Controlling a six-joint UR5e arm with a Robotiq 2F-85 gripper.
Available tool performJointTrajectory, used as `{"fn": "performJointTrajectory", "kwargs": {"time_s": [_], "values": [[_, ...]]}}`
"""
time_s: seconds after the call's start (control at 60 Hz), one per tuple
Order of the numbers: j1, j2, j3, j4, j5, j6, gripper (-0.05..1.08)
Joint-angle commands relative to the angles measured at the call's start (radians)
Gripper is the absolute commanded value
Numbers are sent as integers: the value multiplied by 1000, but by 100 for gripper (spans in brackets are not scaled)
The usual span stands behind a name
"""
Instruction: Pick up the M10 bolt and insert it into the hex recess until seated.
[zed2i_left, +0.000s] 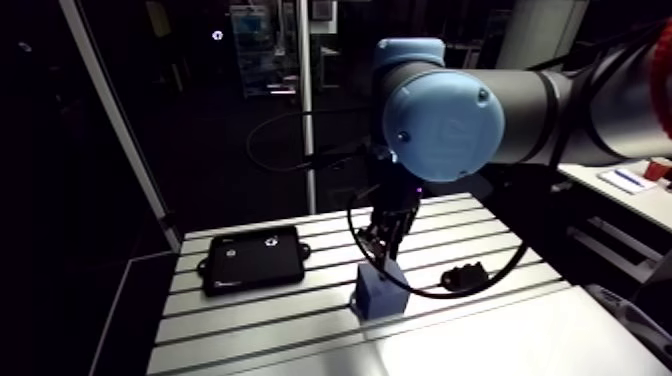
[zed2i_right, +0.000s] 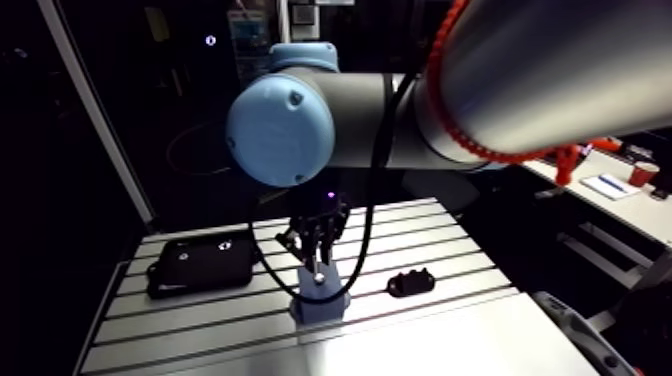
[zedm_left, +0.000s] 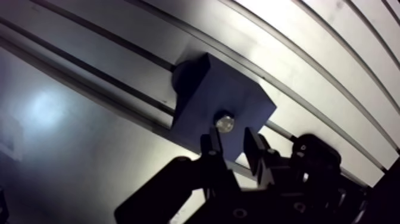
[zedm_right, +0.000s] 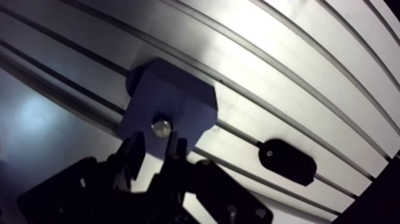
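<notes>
A blue block (zedm_left: 223, 98) stands on the slotted table (zedm_left: 309, 65). A shiny round bolt (zedm_left: 225, 123) end shows in the block's top face, upright in its recess. My gripper (zedm_left: 234, 143) hovers just above the block, its two dark fingers apart, and the bolt lies a little ahead of the fingertips. Only blue block surface and a bit of the table show between the fingers. The arm view has the gripper (zed2i_right: 318, 250) coming straight down over the block (zed2i_right: 318, 297), with the bolt (zed2i_right: 318, 276) as a bright dot on top.
A flat black plate (zed2i_left: 253, 258) with two small holes lies on the table to the left of the block. A small black oval part (zedm_right: 287, 162) rests in a slot on the other side. The table's front edge runs close in front of the block.
</notes>
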Motion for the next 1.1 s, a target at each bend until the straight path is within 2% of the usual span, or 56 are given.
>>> {"fn": "performJointTrajectory", "kwargs": {"time_s": [0.017, 0.117, 0.217, 0.483, 0.633, 1.1], "values": [[-4, -18, 8, 34, 4, 129, 80], [-5, -16, 19, 32, 12, 177, 97], [-5, -16, 23, 31, 19, 234, 103], [-2, -16, 38, 21, 13, 314, 107], [-2, -13, 53, -23, 7, 373, 108], [-1, -14, 70, -44, 7, 390, 108]]}}
